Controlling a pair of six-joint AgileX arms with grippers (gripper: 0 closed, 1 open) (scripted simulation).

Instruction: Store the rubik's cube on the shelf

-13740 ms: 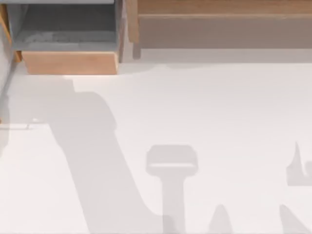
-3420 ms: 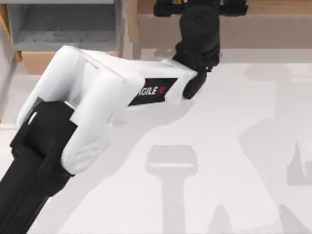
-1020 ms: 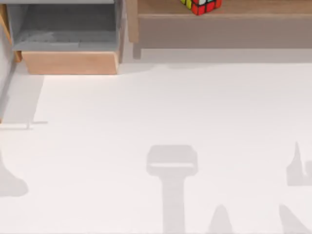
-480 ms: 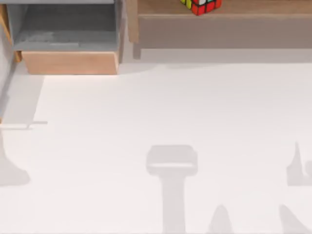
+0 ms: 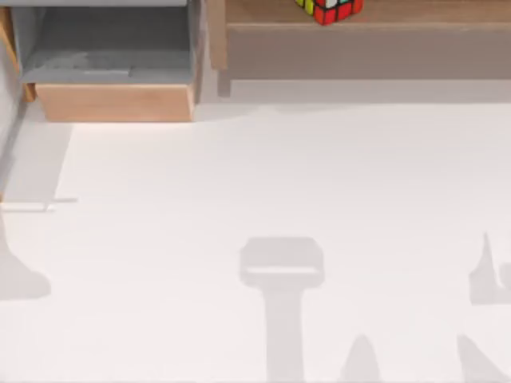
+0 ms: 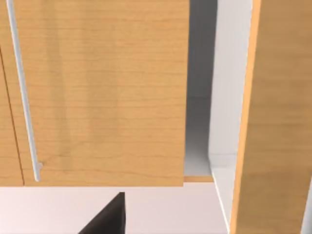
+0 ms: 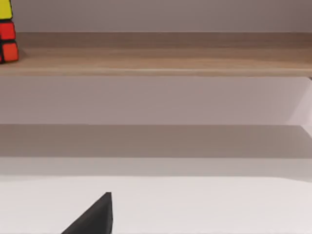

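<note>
A: Anything moved in the last second?
B: Nothing; the small multicoloured rubik's cube (image 5: 328,9) stays on the long light-wood shelf (image 5: 415,12), top centre.
A: Gripper fingers?
B: Cannot tell.

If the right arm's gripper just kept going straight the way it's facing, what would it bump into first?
Probably the shelf: its long wooden board and the shaded face below it lie straight ahead across bare table. The rubik's cube sits off to one side, likely missed. Depth is hard to judge.
</note>
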